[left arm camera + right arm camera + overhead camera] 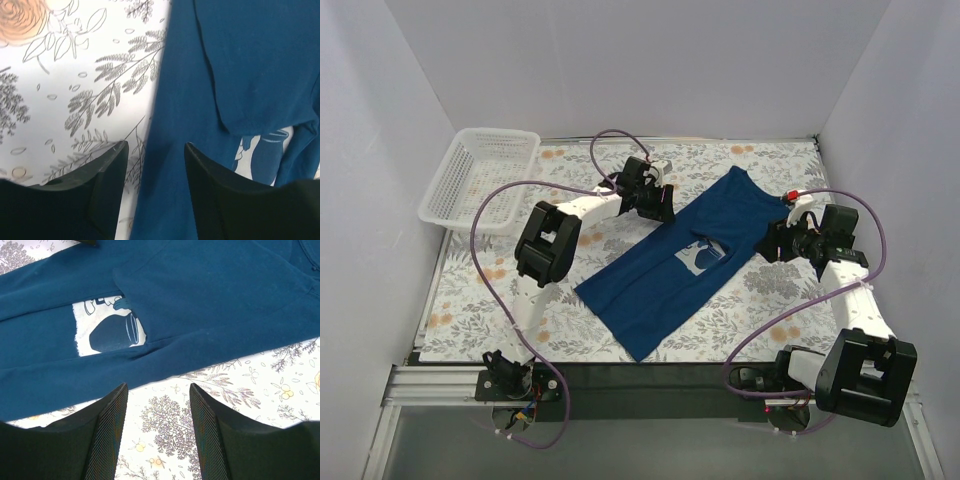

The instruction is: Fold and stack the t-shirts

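T-shirt [660, 285] lies as a smooth, long navy cloth strip.

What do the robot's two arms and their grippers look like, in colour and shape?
Both the left arm and the right arm have white links and bulky black joint housings. A purple cable loops along each. The right arm carries a small red mark near its wrist. The left gripper and right gripper have black, tapered fingers; the right ones show a mesh-textured inner face.
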Available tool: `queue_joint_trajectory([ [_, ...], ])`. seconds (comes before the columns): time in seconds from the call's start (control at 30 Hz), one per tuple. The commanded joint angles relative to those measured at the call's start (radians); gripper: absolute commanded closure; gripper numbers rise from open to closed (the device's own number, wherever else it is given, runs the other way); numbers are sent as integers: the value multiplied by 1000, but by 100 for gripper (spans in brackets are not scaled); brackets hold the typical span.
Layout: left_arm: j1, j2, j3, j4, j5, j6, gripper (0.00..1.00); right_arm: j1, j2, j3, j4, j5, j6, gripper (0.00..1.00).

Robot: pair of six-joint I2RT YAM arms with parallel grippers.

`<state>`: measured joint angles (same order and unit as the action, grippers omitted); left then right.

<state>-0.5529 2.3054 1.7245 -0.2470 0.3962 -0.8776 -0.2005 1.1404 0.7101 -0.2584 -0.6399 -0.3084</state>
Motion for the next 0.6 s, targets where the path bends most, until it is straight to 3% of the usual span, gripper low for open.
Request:
queue_joint_trajectory([
  [0.0,-16,58,49,-94,-23,32,55,-13,-10,-4,30,-33,15,50],
  [0.17,-24,95,107,-123,-31,37,72,-22,-10,-8,30,-35,12,50],
  [0.57,-27,97,124,-140,23,52,87,-34,15,-4,30,-21,11,50],
])
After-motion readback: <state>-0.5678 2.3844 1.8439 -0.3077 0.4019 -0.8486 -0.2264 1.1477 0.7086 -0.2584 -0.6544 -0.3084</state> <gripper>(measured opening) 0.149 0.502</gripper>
